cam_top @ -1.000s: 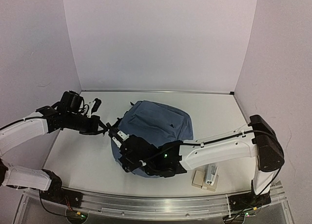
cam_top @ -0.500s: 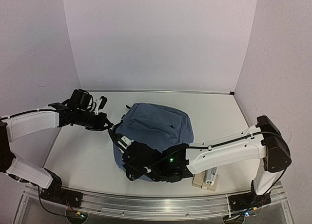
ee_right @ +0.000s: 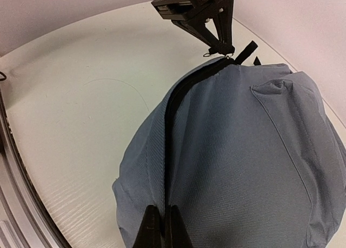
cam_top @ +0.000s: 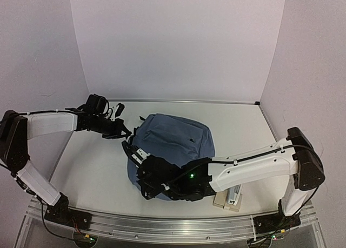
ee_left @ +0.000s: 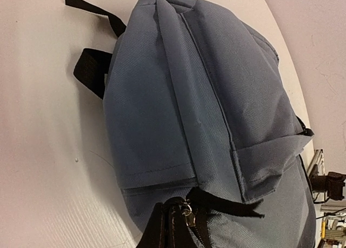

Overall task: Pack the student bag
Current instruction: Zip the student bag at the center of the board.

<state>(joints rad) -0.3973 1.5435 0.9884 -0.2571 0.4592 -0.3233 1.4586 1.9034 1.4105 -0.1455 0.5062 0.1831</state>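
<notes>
1. Nearest the arm bases, a pale block (cam_top: 220, 199) sits on the white table (cam_top: 92, 172) beside the right arm, with a small white item (cam_top: 233, 193) on top.
2. The right gripper (ee_right: 162, 226) is clamped tight on the near end of the bag (cam_top: 175, 137), its fingers pinching the fabric at the dark zip (ee_right: 172, 113).
3. The slate-blue bag lies bulging at mid-table. The zip runs along its left side, from the right gripper to the left one.
4. At the zip's far end, the left gripper (ee_left: 177, 229) is closed on the metal zip pull (ee_left: 187, 214).
5. 2 dark straps (ee_left: 92, 69) lie on the table at the end of the bag away from the left gripper.
6. Plain pale walls (cam_top: 178, 42) enclose the table on 3 sides.
</notes>
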